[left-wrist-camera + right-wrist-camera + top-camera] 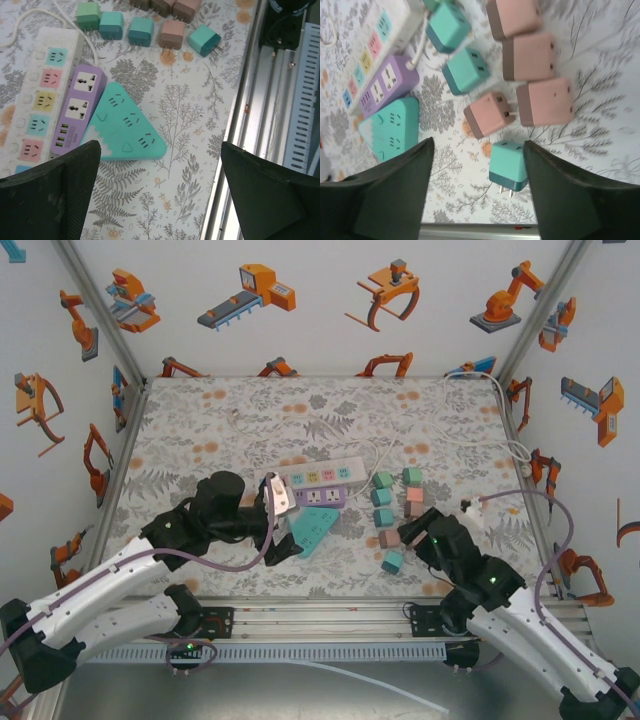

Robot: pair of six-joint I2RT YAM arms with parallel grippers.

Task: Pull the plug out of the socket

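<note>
Plug, small teal cube lying unplugged just right of triangular socket, looks light, rigid and smooth, so take it across flat sides; right gripper open above the pink adapters, left gripper wide open above socket.

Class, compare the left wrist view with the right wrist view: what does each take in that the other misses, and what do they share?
Left wrist: the USB ports on the purple strip. Right wrist: three pink adapters side by side, seen almost in full. Shared: the metal rail along the table's near edge, the white power strip, the purple strip, the teal triangular socket and the loose teal plug with bare prongs.
</note>
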